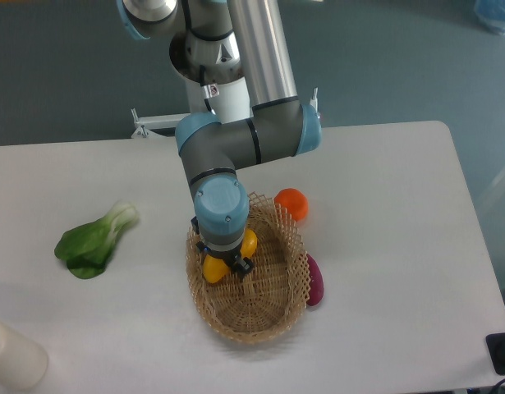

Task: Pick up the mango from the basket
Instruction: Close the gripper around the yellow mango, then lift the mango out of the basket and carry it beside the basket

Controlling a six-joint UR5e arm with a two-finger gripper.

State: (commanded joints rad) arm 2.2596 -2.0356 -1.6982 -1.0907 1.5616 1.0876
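fixed camera: end effector (227, 264) is down inside the basket (278, 312), directly over the mango (220, 261). the wrist housing hides most of the fruit; yellow shows at the lower left of the wrist and at its right, so the long axis seems to run from lower left to upper right, towards the desk's far edge. fingers sit at the mango's middle, but i cannot tell whether they are spread or pinching it. mango: smooth, bright yellow-orange, lying in the basket's far-left part, touching the weave. judgement: a straight lift comes next if the grip is made.
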